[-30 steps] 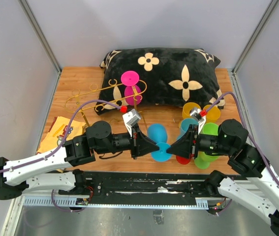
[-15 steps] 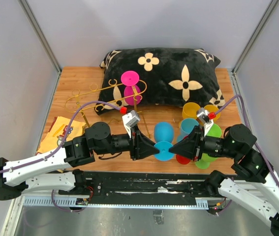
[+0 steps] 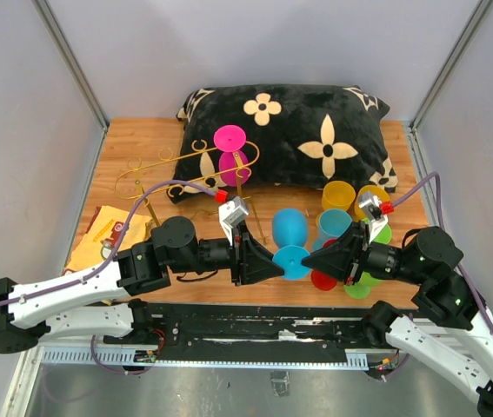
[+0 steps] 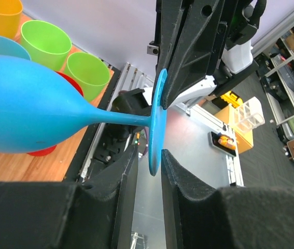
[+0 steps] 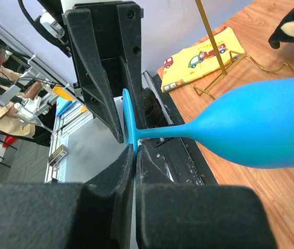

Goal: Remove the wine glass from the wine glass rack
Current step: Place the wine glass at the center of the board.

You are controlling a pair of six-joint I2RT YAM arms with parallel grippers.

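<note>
the blue glass (image 3: 289,228) has shifted right with the right pincer (image 5: 135,155), clamped on its foot; the left pincer (image 4: 148,171) stands slightly apart, so the handover looks nearly done.

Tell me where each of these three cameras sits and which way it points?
Top camera: above and behind the arms, looking down on the table; both arms show.
Left wrist: on the left arm, looking along the left fingers at the blue wine glass and green cups.
Right wrist: on the right arm, looking past the right fingers towards the gold rack and yellow cloth.
Shared: both wrist views show the glass's foot and the other arm's fingers.
</note>
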